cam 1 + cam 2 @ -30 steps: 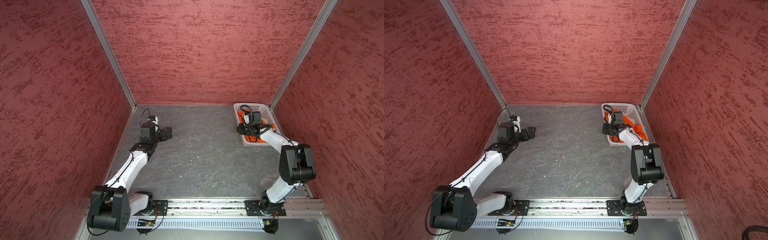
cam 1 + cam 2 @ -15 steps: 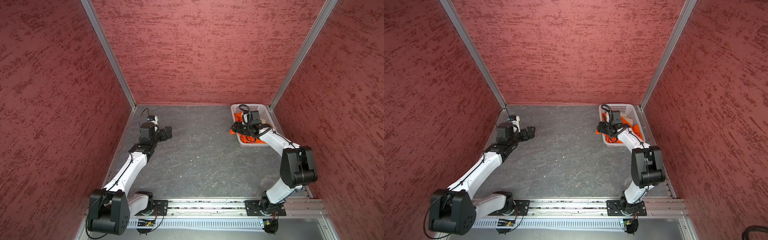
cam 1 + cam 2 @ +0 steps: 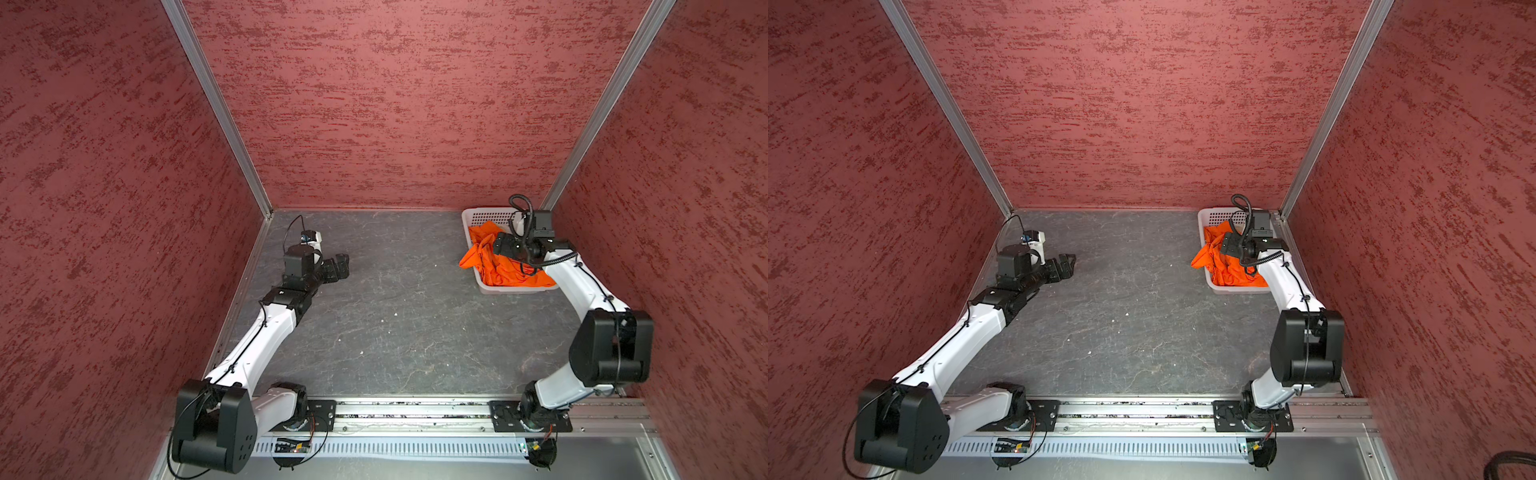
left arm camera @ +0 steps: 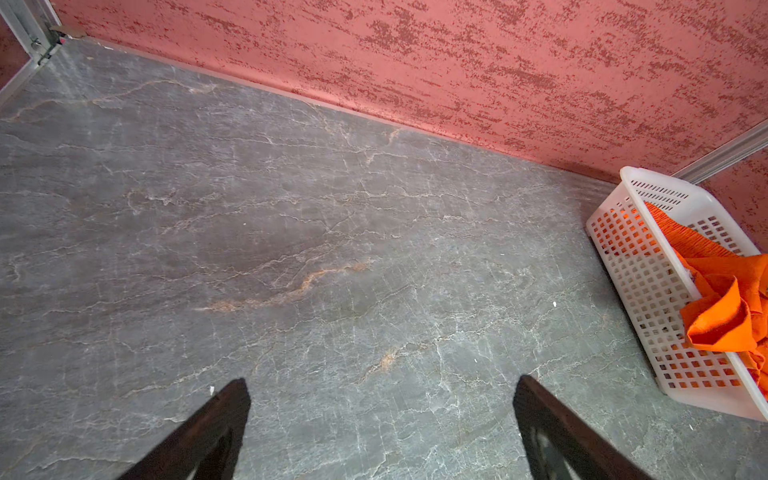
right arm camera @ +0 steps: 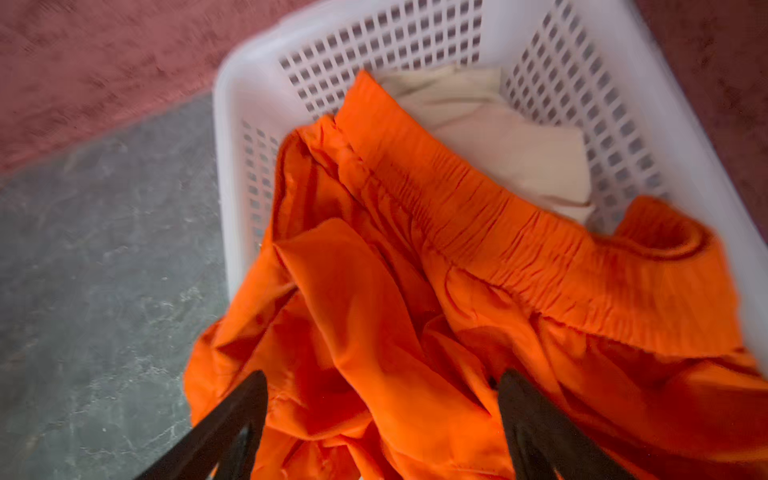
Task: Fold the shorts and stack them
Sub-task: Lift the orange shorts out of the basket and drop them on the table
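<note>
— Pose of the left arm [image 3: 266, 336]?
— Stretched from the near rail along the left side of the table [image 3: 395, 324], elbow high, wrist roughly level. Tipped with the left pincer [image 3: 340, 268], aimed toward the table's middle and hanging over bare grey surface. Shown in the left wrist view with both fingers [image 4: 228, 415] spread wide, nothing between them.
— And the right arm [image 3: 582, 286]?
— Raised from the rail to a high, folded elbow, then sloped down and away into the far right corner. Ending over the white basket [image 3: 484, 212], with the right pincer [image 3: 498, 246] turned leftward in both top views.
— Pinching anything?
— Seemingly not. Seen in the right wrist view with fingers [image 5: 241, 411] well apart, orange cloth lying beneath and between them, no fold clamped.
— Whereabouts of the orange shorts [image 3: 503, 274]?
— Crumpled in the basket, filling most of it. Heaped along the basket's long axis, from far end to near end, with the gathered waistband [image 5: 519, 232] running diagonally across the basket. Spilling one fold over the rim on the side facing the table's middle; touching the table or not, cannot tell.
— Beige shorts [image 5: 498, 133]?
— Tucked into the basket's far end, partly under the orange waistband. Too bunched to tell any heading.
</note>
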You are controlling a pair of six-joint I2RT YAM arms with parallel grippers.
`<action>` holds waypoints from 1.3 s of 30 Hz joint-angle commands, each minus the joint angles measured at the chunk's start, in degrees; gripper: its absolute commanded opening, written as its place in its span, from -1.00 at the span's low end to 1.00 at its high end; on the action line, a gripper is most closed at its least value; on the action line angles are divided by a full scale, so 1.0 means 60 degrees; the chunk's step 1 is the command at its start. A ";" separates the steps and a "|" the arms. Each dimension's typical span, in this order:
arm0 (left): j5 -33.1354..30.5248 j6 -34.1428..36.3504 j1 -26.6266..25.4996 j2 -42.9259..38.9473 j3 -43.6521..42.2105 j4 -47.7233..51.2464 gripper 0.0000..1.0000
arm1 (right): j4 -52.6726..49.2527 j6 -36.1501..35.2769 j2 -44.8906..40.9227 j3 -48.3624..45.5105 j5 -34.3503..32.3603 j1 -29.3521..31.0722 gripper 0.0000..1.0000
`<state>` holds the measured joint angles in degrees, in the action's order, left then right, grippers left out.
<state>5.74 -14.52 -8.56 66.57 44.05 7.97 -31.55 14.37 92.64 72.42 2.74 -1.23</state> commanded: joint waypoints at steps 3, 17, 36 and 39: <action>0.0036 0.0208 -0.0207 0.0300 0.0393 -0.0063 1.00 | 0.0328 -0.0051 0.0843 -0.0129 -0.0229 -0.0028 -0.10; -0.0171 0.0406 -0.0317 -0.0314 0.1062 0.0627 1.00 | 0.0908 -0.0015 -0.2281 0.1850 0.1182 -0.0043 -1.00; -0.0957 0.0717 -0.0288 -0.0939 0.2803 0.2826 1.00 | 0.0876 -0.0134 -0.2051 0.7118 0.3828 0.3336 -1.00; -0.1529 0.0805 -0.0233 -0.0992 0.3110 0.3355 1.00 | 0.0699 -0.0201 -0.1227 0.8225 0.4207 0.4015 -1.00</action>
<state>0.62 -11.18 -10.07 61.80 60.38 23.79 -28.14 14.31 82.15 116.81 24.43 20.05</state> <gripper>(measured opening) 0.998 0.047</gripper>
